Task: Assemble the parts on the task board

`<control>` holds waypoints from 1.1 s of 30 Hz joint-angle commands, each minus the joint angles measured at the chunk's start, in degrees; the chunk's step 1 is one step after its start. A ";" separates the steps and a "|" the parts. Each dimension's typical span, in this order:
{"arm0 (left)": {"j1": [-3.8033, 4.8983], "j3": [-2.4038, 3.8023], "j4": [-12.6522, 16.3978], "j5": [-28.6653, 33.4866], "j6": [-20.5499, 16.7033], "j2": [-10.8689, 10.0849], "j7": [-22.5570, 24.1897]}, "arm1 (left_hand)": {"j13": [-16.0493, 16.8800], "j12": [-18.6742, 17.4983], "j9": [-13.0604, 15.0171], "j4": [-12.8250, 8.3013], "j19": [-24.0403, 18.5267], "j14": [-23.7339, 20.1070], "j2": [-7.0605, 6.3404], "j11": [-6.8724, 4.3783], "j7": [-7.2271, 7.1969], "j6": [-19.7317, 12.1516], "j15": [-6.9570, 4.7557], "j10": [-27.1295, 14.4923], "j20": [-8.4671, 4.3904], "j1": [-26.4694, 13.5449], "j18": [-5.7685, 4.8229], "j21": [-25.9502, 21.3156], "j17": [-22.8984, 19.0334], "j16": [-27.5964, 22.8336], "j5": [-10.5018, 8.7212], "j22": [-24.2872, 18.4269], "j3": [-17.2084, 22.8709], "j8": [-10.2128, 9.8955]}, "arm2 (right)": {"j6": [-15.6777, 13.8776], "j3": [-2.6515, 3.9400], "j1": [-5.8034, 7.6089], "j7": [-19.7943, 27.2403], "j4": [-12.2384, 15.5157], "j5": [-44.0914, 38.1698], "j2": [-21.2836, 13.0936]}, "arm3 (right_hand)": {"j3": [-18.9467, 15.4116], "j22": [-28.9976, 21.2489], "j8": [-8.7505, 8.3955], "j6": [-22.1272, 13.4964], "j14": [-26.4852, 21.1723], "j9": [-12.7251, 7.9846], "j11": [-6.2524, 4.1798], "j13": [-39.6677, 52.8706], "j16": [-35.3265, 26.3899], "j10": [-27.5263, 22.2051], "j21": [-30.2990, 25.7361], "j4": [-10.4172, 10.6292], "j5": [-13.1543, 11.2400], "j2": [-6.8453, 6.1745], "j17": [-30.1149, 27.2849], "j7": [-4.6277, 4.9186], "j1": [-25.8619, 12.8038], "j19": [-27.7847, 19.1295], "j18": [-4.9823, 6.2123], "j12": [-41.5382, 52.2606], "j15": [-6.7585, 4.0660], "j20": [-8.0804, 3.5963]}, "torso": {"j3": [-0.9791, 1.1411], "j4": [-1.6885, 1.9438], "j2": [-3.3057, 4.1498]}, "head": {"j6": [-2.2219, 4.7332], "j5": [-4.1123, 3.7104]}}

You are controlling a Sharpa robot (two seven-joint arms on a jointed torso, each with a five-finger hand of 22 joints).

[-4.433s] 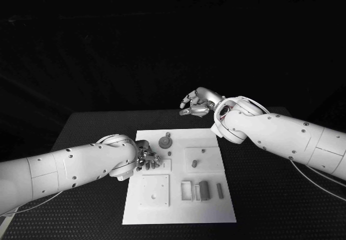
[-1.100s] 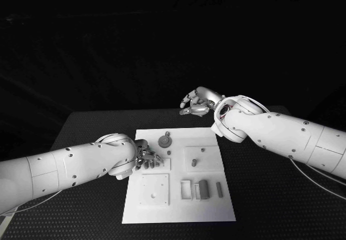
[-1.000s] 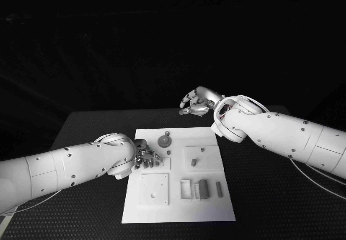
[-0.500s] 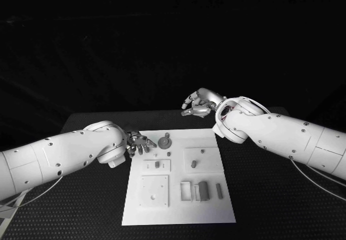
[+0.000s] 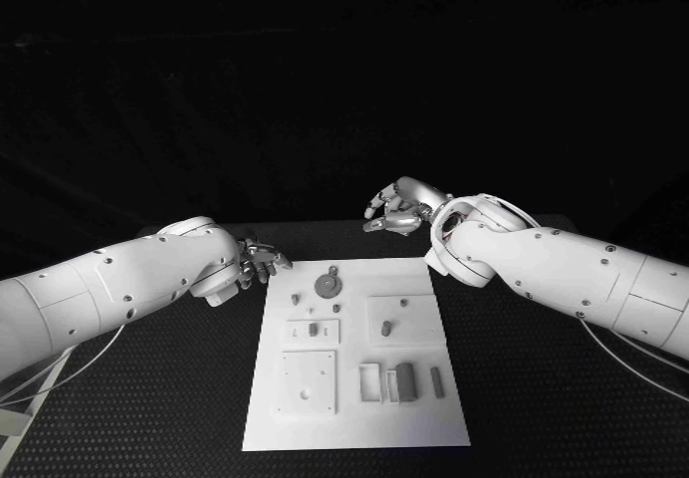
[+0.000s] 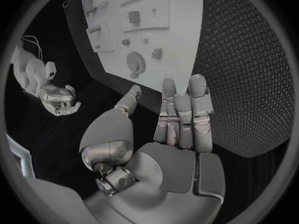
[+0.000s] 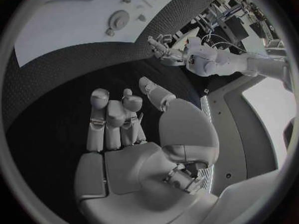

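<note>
At the middle of the black table (image 5: 172, 398) the task board (image 5: 356, 423) is laid flat, its length running away from the robot, so that every recess can be reached from above by either arm. All else is placed by this board. At its far end a round geared part (image 5: 331, 286) is seated, with a smaller peg-like part (image 5: 296, 298) just beside it toward the left arm; on the raised plate nearer the middle a short part (image 5: 386, 326) is stood, and at the near end are open trays, a thick cylinder and one slim rod, presumably as stock waiting to be fitted. In the left wrist view the geared part (image 6: 135, 62) is seen lying in the board (image 6: 181, 40) beyond the fingertips.

The left hand (image 5: 259, 264) is held off the board's far left corner, over bare table, touching nothing; its fingers (image 6: 181, 109) are extended and laid close side by side, with the thumb apart and nothing between them. Such a pose suggests a hand that is free for a fresh approach rather than carrying anything.

The right hand (image 5: 399, 211) is raised beyond the board's far edge, well apart from every part. Its fingers (image 7: 112, 119) are loosely curled toward the palm, the thumb is set aside, and nothing is grasped; it appears to be parked clear of the left arm's working space.
</note>
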 commanded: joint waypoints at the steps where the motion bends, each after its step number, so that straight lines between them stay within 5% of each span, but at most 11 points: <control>1: 0.03 -0.04 -1.43 -1.69 4.74 1.24 -0.63 | 0.09 -0.18 -0.51 0.47 -0.09 -0.10 -0.33 0.35 2.02 -2.83 0.62 -0.41 0.60 -0.24 3.54 -0.28 -0.09 0.04 -0.24 0.48 0.28 -0.84 | 0.52 0.02 -0.04 0.15 0.06 0.00 0.07 | -0.14 0.44 -0.23 -0.09 -0.02 0.07 -0.05 0.04 -0.23 -0.45 -0.39 0.03 -0.12 0.03 0.09 0.35 -0.39 -0.06 1.16 -0.16 0.11 -0.25 | -0.05 -0.03 0.04 | -0.04 -0.04; 15: -0.36 -1.43 -5.20 -3.48 12.79 4.92 -2.03 | 0.38 -0.04 -1.84 1.52 -0.81 -1.06 0.20 1.18 2.87 -4.32 1.48 -1.73 1.65 -1.38 4.23 -0.89 -0.28 -0.19 -0.24 0.62 0.51 -2.15 | 0.56 0.02 -0.04 0.11 0.16 0.00 0.15 | -0.17 0.45 -0.25 -0.11 -0.01 0.07 -0.03 0.04 -0.23 -0.46 -0.39 0.08 -0.12 0.00 0.09 0.36 -0.46 -0.05 1.16 -0.15 0.12 -0.25 | -0.01 0.06 -0.03 | -0.25 -0.20; 33: -1.68 -1.55 -7.00 -3.53 11.77 6.81 -0.31 | 0.78 0.63 -2.47 1.83 -0.90 -1.34 2.91 0.84 2.46 -2.25 1.19 -2.07 1.70 -1.52 4.50 -0.75 -0.25 0.34 -0.17 1.14 0.71 -1.41 | 0.60 0.02 -0.04 0.06 0.32 0.00 0.16 | -0.17 0.45 -0.27 -0.12 -0.01 0.08 -0.03 0.05 -0.23 -0.46 -0.39 0.12 -0.12 0.00 0.10 0.36 -0.49 -0.05 1.16 -0.14 0.13 -0.25 | 0.04 0.02 0.03 | -0.40 -0.40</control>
